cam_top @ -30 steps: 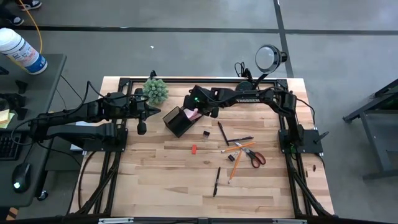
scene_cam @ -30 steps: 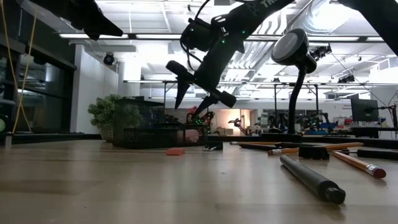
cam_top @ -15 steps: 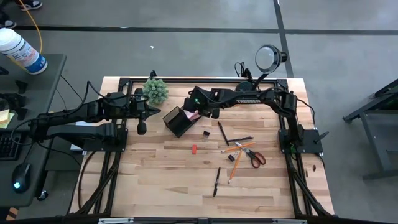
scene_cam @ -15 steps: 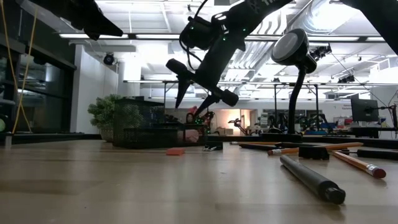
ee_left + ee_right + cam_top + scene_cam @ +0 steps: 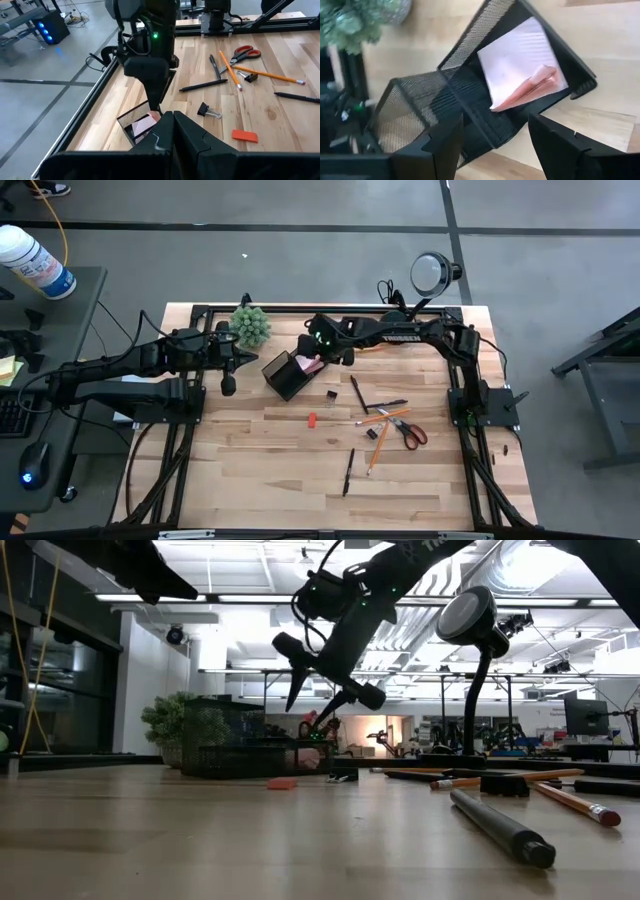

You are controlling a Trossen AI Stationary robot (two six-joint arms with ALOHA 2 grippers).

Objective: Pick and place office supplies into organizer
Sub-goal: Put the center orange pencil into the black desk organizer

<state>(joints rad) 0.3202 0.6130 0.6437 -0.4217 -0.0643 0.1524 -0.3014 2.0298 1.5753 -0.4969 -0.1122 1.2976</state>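
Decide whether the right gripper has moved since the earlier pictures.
Yes. In the low view the right gripper has risen slightly above the organizer.

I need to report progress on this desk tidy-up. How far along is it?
Done: the pink sticky-note pad lies in the organizer. In hand: nothing; the right gripper hangs open above the organizer, and the left gripper waits shut to the organizer's left. Left on the table: scissors, pencils, three black pens, a red-orange block and a binder clip.
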